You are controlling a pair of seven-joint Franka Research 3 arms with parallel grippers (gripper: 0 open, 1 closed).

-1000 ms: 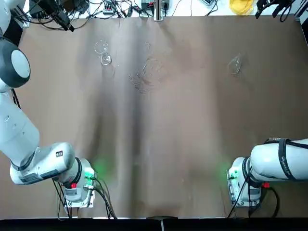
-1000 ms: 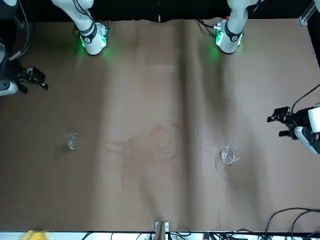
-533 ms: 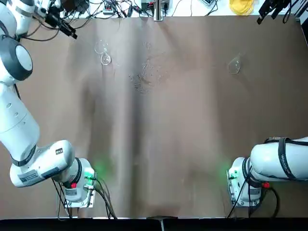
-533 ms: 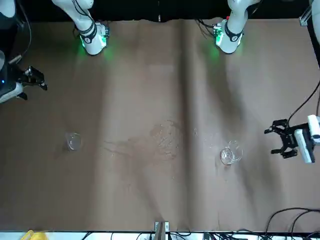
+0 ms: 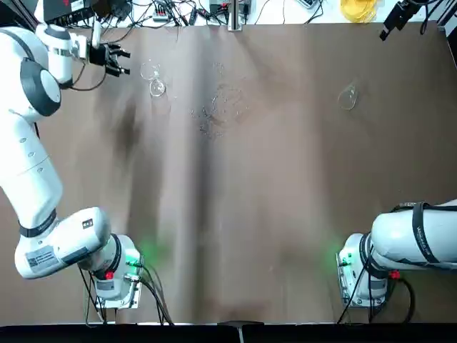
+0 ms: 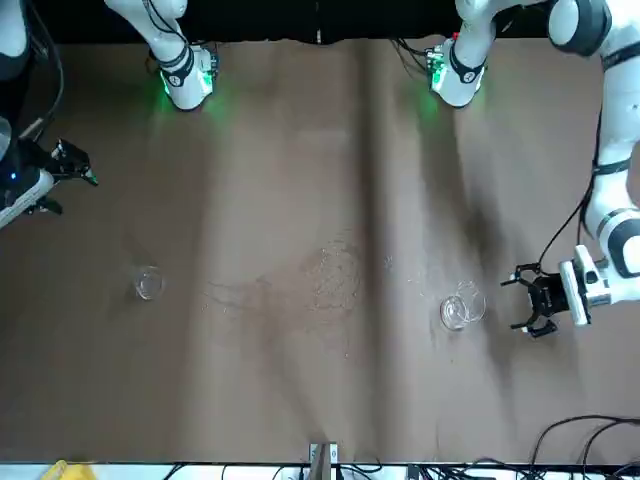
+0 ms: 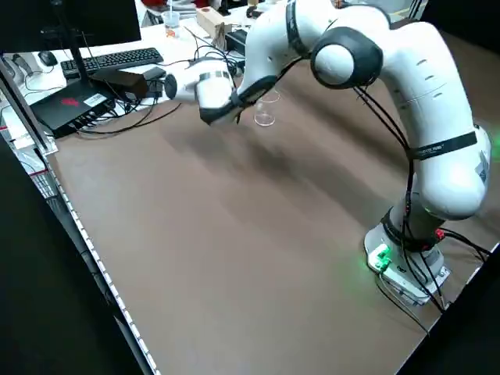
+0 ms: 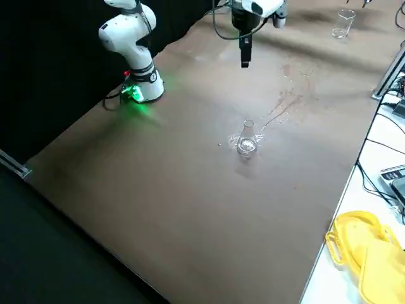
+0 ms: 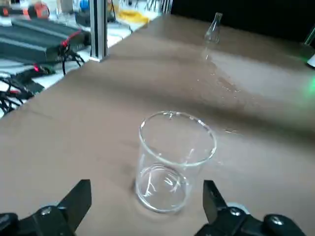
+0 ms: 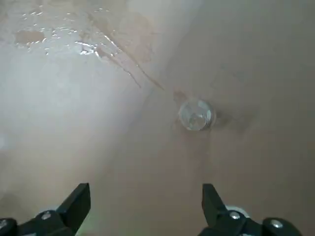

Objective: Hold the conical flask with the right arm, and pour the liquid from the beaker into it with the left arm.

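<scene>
My arm bases sit at the near edge of the brown counter [image 5: 285,214], green lights on. Wet streaks [image 5: 218,111] glint mid-counter, between the two glass vessels; nothing blocks either one. My left gripper [image 6: 522,300] is low at the far left side, jaws wide open and empty, level with the beaker [image 9: 174,160], which stands upright just beyond them, not touched. Beaker is clear, straight-walled, round bright rim; any liquid inside is too clear to tell. My right gripper [image 5: 389,28] hangs high over the counter's far right part, jaws spread, holding nothing; the conical flask [image 8: 246,138] stands upright well below and apart, clear glass, wide base, narrow neck. Cables [image 5: 164,11] clutter the far edge.
</scene>
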